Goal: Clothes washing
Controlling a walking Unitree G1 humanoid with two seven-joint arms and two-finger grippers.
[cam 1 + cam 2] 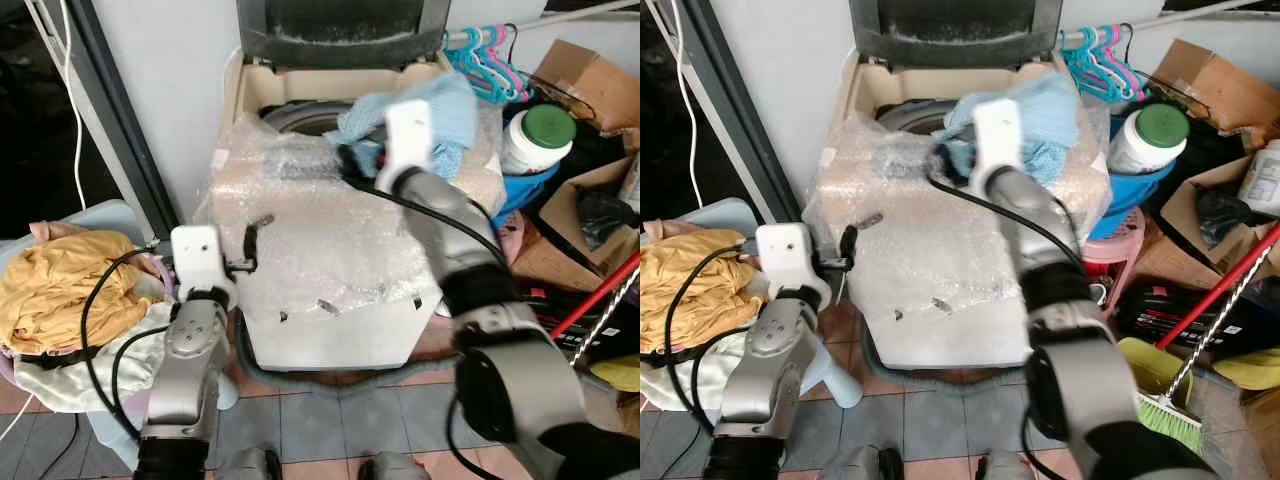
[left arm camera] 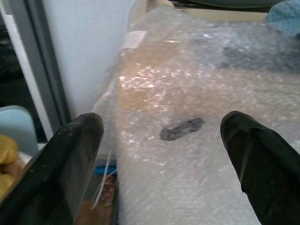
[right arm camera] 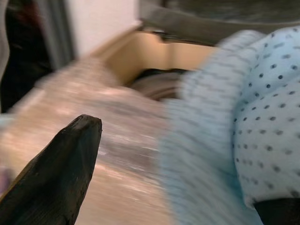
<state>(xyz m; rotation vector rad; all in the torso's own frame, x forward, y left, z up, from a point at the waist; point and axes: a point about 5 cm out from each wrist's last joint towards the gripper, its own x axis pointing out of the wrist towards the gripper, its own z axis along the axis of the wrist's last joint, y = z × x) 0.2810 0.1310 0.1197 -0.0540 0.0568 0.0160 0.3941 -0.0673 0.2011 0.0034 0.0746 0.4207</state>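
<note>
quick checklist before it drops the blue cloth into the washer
1. Washer lid raised: ok, the drum opening shows beneath it.
2. Blue cloth held by the right gripper: cannot tell; the right wrist view is blurred, with cloth against one finger.
3. Cloth over the drum opening: not ok; it sits at the opening's right edge, partly over the bubble-wrapped top.
4. Left gripper out of the way: ok, open and empty, low at the washer's front left corner.
5. Next load at hand: ok, yellow clothes lie in the basket to the robot's left.
</note>
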